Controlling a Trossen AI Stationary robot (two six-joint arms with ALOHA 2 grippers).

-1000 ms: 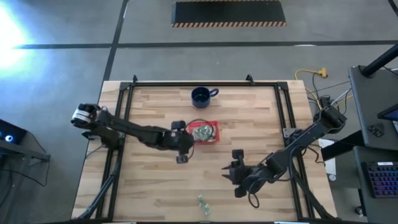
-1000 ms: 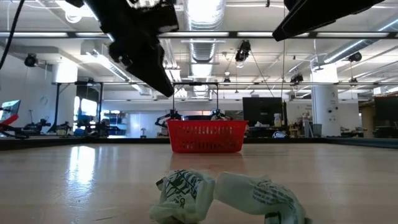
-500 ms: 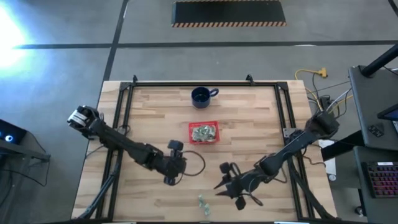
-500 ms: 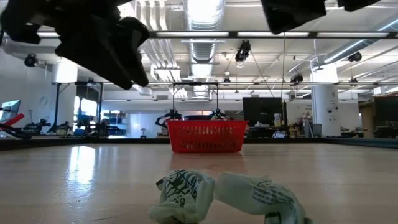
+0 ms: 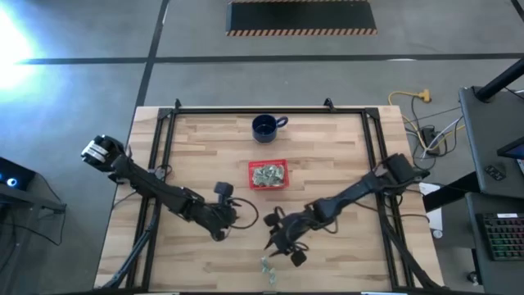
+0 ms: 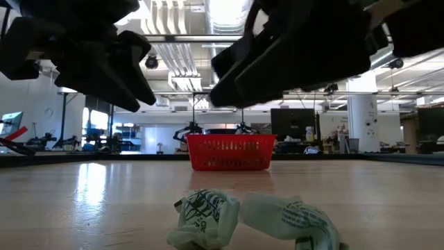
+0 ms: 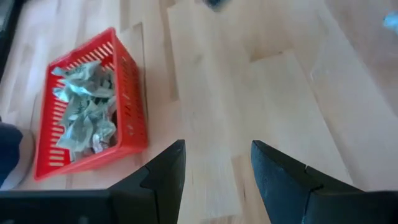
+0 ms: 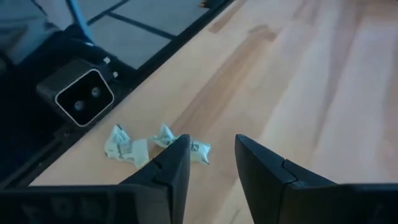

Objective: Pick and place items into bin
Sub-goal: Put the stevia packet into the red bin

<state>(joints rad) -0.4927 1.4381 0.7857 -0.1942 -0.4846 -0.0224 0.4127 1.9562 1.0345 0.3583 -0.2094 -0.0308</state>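
The red bin (image 5: 252,174) sits mid-table, resting on its base, with several pale green-and-whitish crumpled items (image 5: 268,174) inside; the left wrist view shows the bin (image 7: 134,106) and its items (image 7: 84,112). A small clump of items (image 5: 266,267) lies on the wood at the near edge, large in the low view (image 6: 253,219). My right gripper (image 5: 278,246) hangs open just above and short of that clump (image 8: 155,146). My left gripper (image 5: 219,232) stands open over bare wood, near-left of the bin, with nothing between its fingers (image 7: 217,146).
A dark blue mug (image 5: 264,127) stands behind the bin near the far edge. A small camera box (image 8: 78,96) sits on the black frame at the near edge, right by the clump. Bare wood lies to the left and right of the bin.
My left gripper has drawn away from the bin toward the table's near-left and sunk a little. My right gripper has swung toward the left and near edge, tipped and come down toward the clump of items. The bin and the clump have stayed put.
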